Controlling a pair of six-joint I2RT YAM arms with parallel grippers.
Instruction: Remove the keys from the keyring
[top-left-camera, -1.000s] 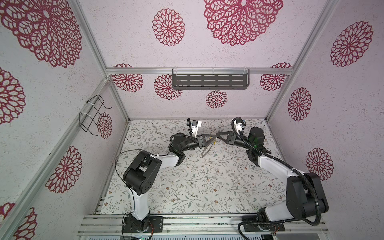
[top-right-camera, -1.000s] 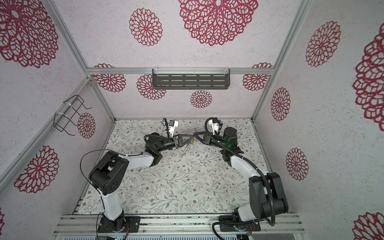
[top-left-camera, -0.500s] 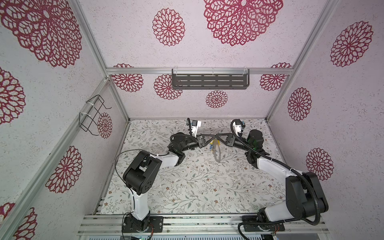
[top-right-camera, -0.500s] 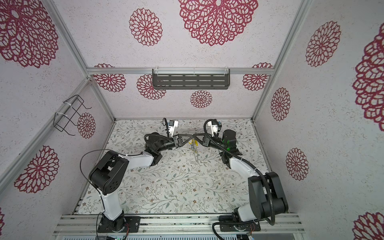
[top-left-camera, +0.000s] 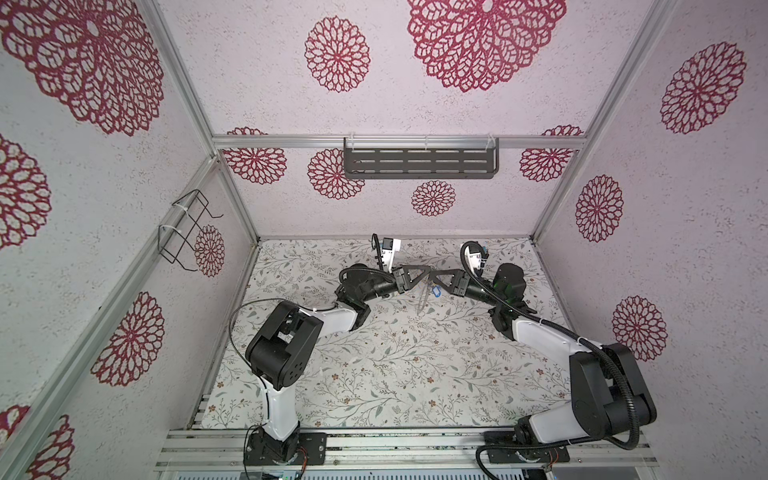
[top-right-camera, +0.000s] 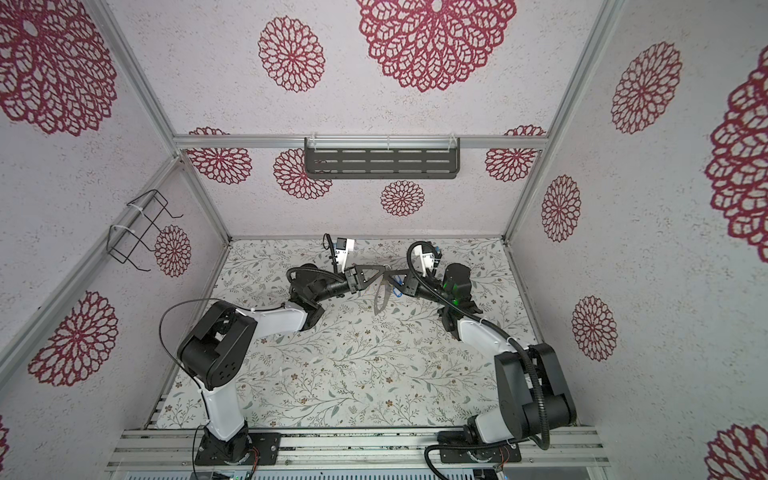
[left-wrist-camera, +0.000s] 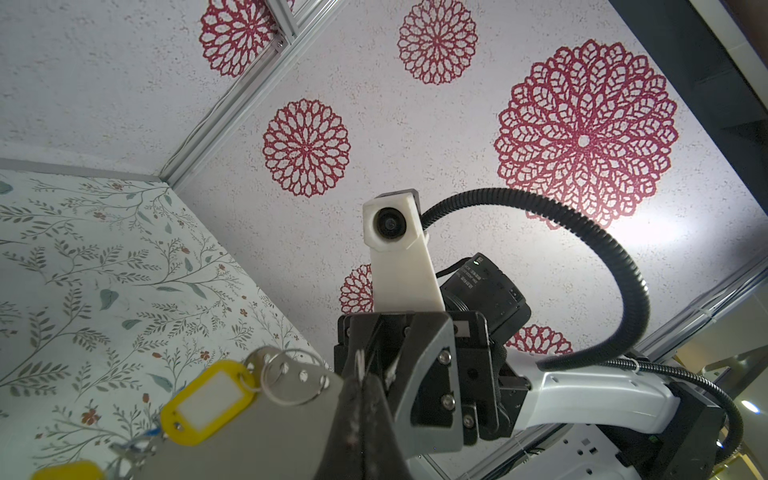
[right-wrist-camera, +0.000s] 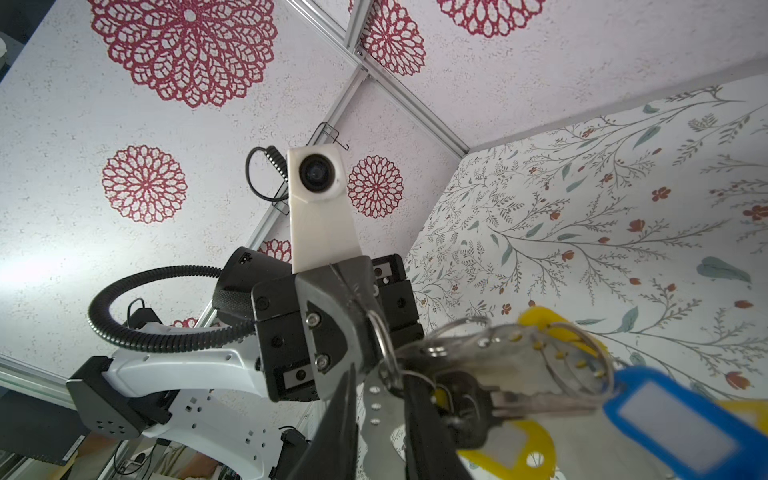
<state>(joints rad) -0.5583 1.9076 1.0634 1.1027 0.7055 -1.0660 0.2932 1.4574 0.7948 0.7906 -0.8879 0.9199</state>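
clamped in the left gripper (top-left-camera: 428, 277), the keyring (left-wrist-camera: 249, 424); right gripper (right-wrist-camera: 380, 415) part open at it; risking dropped keys (right-wrist-camera: 673, 419) if pulled crooked.

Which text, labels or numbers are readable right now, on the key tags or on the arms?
yellow tag, label window: blank, no text.
blue tag, label window: blurred, no text shows.
motor label on the right arm: printed lines too small to read.
Nothing else carries writing.

Left tool (top-left-camera: 428, 276) clamped shut, right tool (top-left-camera: 433, 277) meeting it, tip-to-tip
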